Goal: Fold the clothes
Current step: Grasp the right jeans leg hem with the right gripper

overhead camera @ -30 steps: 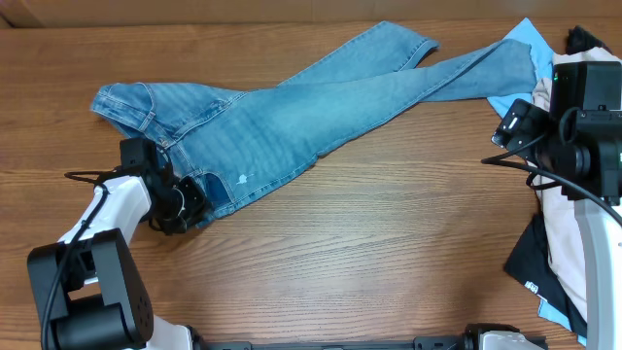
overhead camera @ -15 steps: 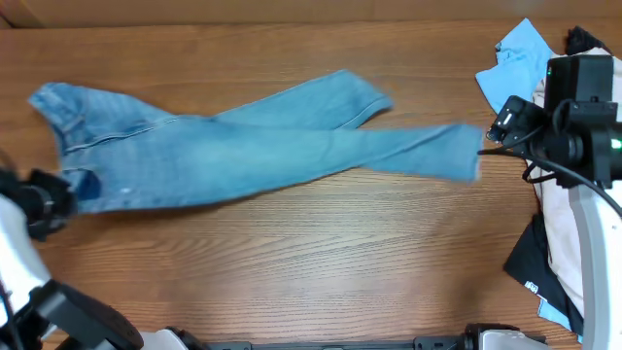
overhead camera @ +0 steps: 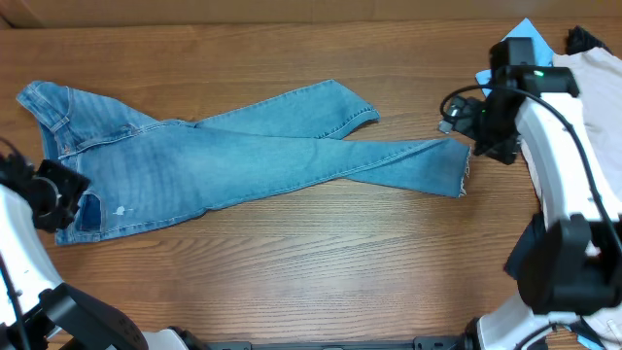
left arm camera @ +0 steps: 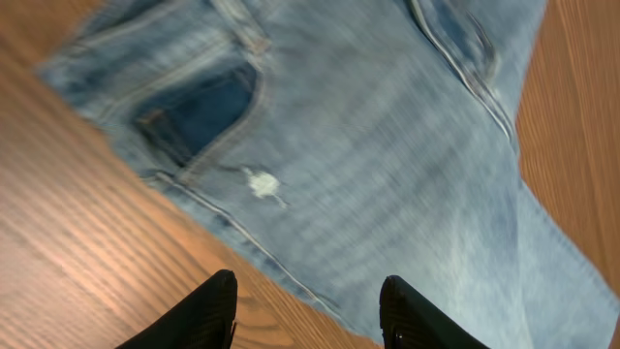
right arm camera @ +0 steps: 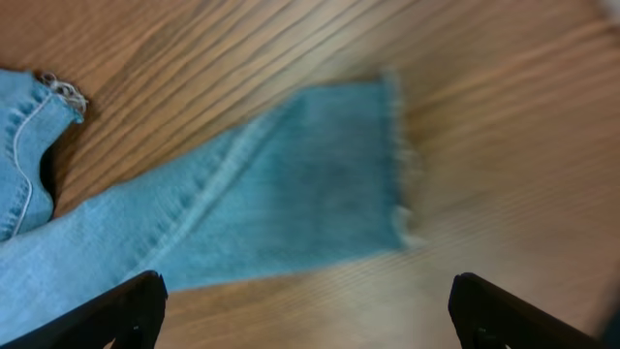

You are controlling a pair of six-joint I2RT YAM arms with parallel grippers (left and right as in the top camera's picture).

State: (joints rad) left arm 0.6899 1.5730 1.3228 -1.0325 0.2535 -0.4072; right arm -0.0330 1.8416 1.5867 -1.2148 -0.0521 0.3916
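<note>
jeans (overhead camera: 243,160) dragged left, right pincer (right arm camera: 308,301) now over frayed hem (overhead camera: 461,173)

Robot manipulation lab, bench setup. Broad brown wood-grain worktop (overhead camera: 292,262). A white-and-black robot arm stands at its left edge (overhead camera: 19,243) and another at its right (overhead camera: 544,146), with a thin black cable (overhead camera: 457,94) looping loose. Black mounting bar (overhead camera: 330,344) along the near edge. Spare garments are heaped at the right: beige cloth (overhead camera: 598,73), sky-blue cloth (overhead camera: 526,25). One pair of faded light-blue denim jeans (overhead camera: 224,156) lies spread between the arms.
</note>
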